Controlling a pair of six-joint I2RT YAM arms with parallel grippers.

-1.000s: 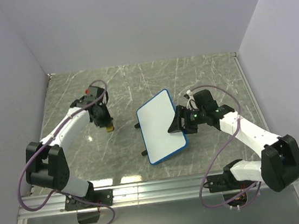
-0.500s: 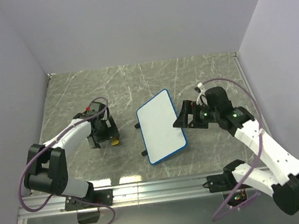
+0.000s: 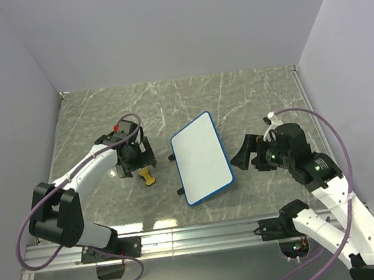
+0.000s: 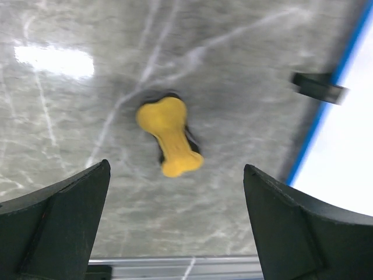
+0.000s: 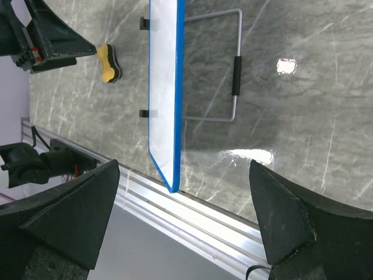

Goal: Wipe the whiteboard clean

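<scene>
1. Since the whiteboard point(image 3: 201, 157) stands propped near the middle of the table point(image 3: 257, 97) with no scribble visible on its white face, the wiping looks done. What remains is probably moving the arms clear.
2. The left gripper point(image 3: 134, 154) hangs close by the yellow eraser point(image 3: 148, 177), its jaws spread wide and empty. The eraser lies flat on the table left of the board. Lift straight up so no finger nudges it.
3. The right gripper point(image 3: 247, 154) is also spread and holds nothing. It sits just right of the board, not touching it.
4. Take that arm right and nearward, minding the wire stand point(image 5: 235, 76) behind the board, since a knock there could topple it.
</scene>
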